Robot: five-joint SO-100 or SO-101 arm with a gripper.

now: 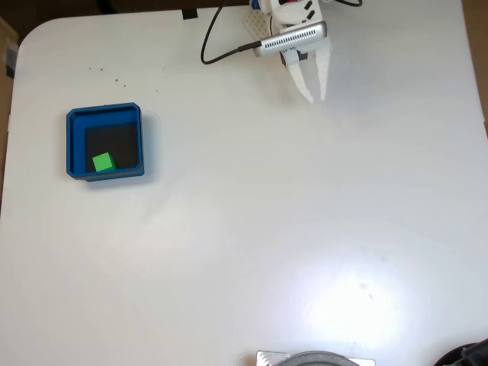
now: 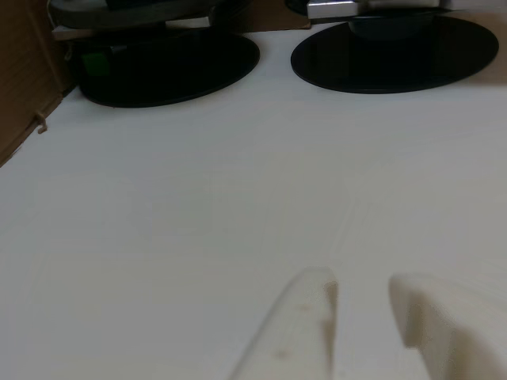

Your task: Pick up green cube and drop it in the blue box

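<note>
In the fixed view the green cube already lies inside the blue box, resting on the dark floor toward the 7 o'clock corner, close to the left and near walls. The box sits at about 9 o'clock on the white surface.

The gripper hangs at about 1 o'clock near the top edge, well apart from the box. Its white fingers point down the picture and stand slightly apart with nothing between them; the other view shows the same gap between the two fingers over bare surface, with two dark round bases at the far edge.

From the fingers, the cube lies away toward 8 o'clock in the fixed view, across a wide stretch of surface. Being a cube, it offers no long axis to line up with. By the look of it the drop is done, so no further reach toward the box seems called for.
</note>
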